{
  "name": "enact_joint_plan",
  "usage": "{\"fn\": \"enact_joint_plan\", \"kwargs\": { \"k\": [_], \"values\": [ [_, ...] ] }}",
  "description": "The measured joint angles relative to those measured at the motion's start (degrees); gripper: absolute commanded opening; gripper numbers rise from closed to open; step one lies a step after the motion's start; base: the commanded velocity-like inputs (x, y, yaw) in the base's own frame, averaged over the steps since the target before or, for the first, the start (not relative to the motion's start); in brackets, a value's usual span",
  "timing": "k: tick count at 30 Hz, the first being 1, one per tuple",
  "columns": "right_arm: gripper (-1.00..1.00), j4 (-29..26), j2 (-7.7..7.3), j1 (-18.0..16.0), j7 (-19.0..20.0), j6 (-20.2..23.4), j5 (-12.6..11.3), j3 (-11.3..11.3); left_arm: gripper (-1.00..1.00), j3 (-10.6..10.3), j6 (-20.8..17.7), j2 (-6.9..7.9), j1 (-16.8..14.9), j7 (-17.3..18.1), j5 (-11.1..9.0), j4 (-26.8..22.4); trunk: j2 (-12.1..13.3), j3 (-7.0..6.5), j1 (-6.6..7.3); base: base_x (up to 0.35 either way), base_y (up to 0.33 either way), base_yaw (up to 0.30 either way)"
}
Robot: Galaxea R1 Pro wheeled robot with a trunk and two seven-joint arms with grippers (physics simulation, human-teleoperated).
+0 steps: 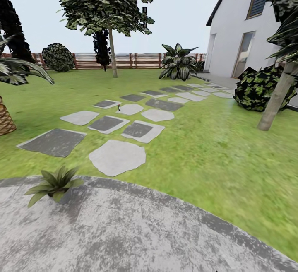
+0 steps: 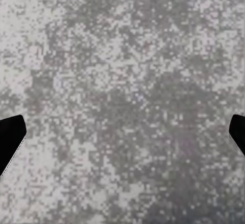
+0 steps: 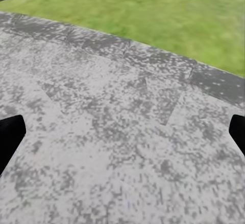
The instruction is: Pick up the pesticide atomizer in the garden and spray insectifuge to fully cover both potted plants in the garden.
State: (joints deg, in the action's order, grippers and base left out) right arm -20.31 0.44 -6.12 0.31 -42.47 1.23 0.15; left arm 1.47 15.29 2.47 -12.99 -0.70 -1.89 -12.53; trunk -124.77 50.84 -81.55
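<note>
The pesticide atomizer stands tiny and dark on a stepping stone out on the lawn, well beyond the speckled patio. One potted plant sits at the patio's edge, nearer the robot; another stands by the fence. Both the left gripper and right gripper hang spread wide and empty over paving. The bottle is slender, so a hasty approach could likely knock it over.
</note>
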Motion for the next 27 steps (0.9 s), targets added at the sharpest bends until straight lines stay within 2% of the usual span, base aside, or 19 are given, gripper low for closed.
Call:
{"fn": "enact_joint_plan", "kwargs": {
  "k": [15,21,27],
  "values": [
    [1.00,0.02,0.00,0.00,0.02,-0.13,0.23,0.30,1.00,0.10,0.00,0.18,0.01,-0.03,-0.02,0.09,0.00,0.00,0.00,0.323,0.000,0.000],
    [1.00,0.15,-0.01,0.00,0.03,-0.10,3.38,0.42,1.00,0.09,0.00,0.12,0.01,-0.03,-0.02,0.09,0.00,0.00,0.00,0.338,0.000,0.000],
    [1.00,0.16,-0.01,0.00,-0.13,-0.14,4.32,0.35,1.00,0.09,0.00,0.16,0.01,-0.03,0.01,0.09,0.00,0.00,0.00,0.339,0.000,0.000]
  ]
}}
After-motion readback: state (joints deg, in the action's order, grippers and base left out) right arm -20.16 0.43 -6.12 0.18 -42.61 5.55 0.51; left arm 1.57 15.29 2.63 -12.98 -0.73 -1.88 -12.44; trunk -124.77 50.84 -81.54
